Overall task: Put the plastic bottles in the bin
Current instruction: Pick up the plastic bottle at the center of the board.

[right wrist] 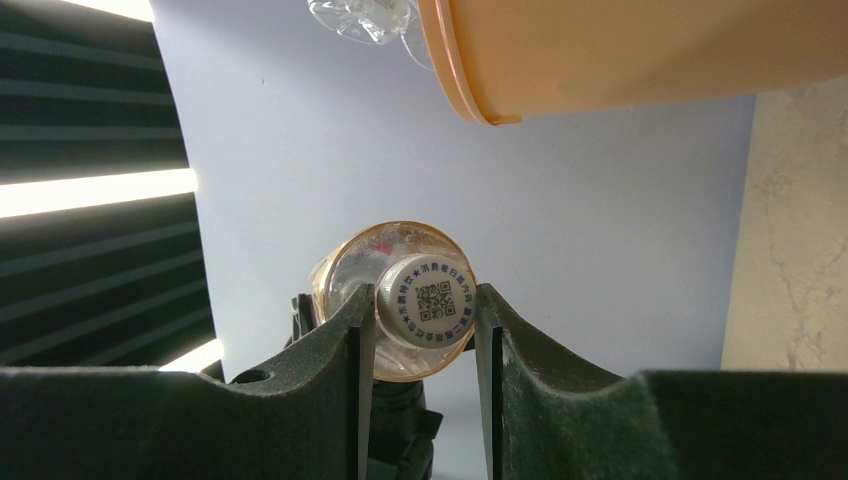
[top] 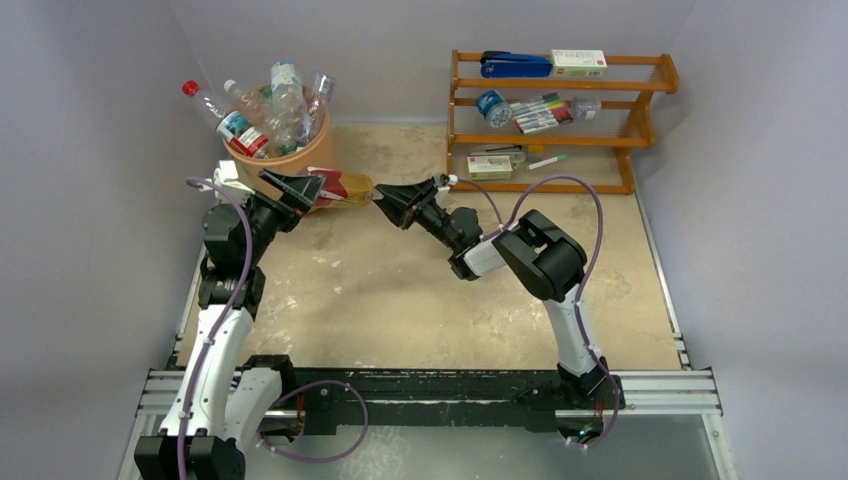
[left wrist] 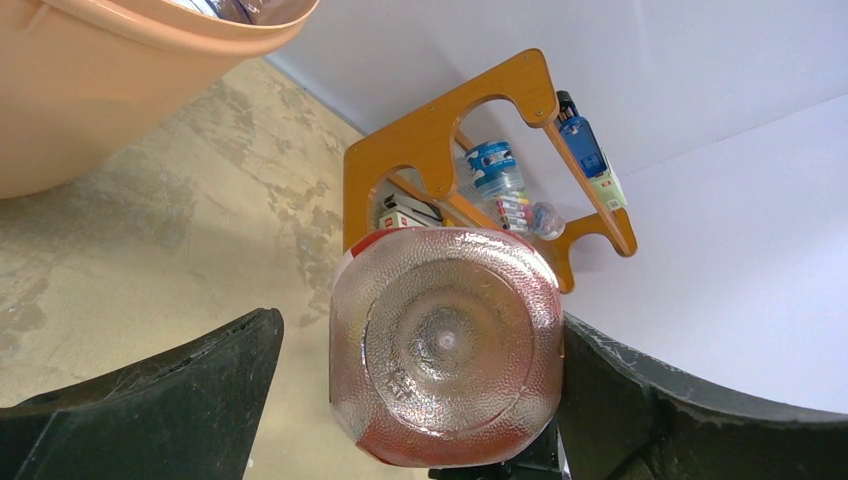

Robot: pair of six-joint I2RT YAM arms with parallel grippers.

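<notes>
The boxy red-and-gold bottle (top: 340,187) hangs level in the air between my two grippers, just in front of the peach-orange bin (top: 300,160). My right gripper (top: 387,202) is shut on its white cap (right wrist: 428,300). My left gripper (top: 303,190) is open around its base (left wrist: 445,345): the right finger touches the base and the left finger stands apart from it. Several clear bottles (top: 270,110) with red, blue and white labels stick out of the bin. The bin's wall also shows in the left wrist view (left wrist: 90,100) and its rim in the right wrist view (right wrist: 620,55).
The brown wooden rack (top: 560,85) with markers, boxes and a blue stapler stands at the back right, and it shows in the left wrist view (left wrist: 440,120). Grey walls close in the back and both sides. The beige tabletop (top: 400,300) lies below the arms.
</notes>
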